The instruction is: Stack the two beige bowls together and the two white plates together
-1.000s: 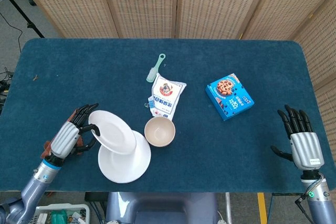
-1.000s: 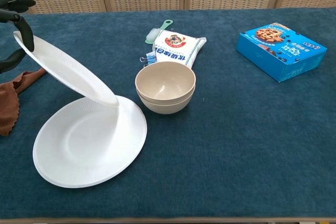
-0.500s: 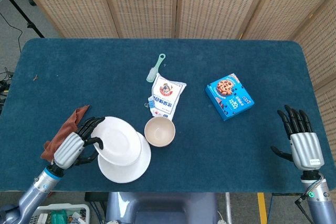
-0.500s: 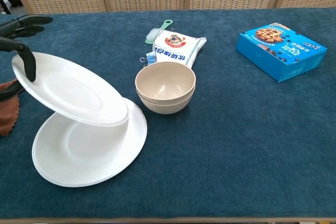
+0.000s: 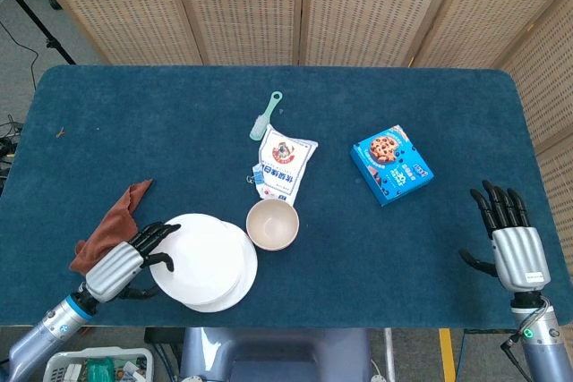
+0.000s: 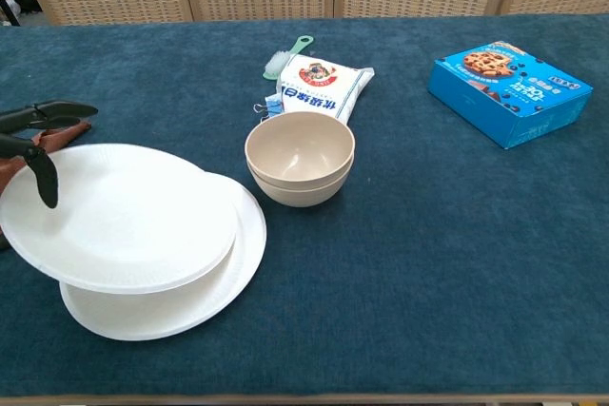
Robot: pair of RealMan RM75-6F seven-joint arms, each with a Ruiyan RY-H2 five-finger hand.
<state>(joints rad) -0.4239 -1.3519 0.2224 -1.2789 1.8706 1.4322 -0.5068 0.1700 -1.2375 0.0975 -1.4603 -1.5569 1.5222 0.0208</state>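
While the bowls (image 6: 300, 157) sit stacked mid-table, the left hand (image 5: 125, 263) holds the top plate (image 6: 119, 216) just over the bottom plate (image 6: 243, 263), not let go. The right hand (image 5: 512, 237) is empty, fingers spread.

Silver-backed left hand (image 5: 125, 267), black fingers (image 5: 158, 233)

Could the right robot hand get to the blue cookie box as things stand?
Probably yes. The right robot hand is open and holds nothing, and only bare blue tablecloth lies between it and the blue cookie box. Whether the arm stretches that far I cannot tell.
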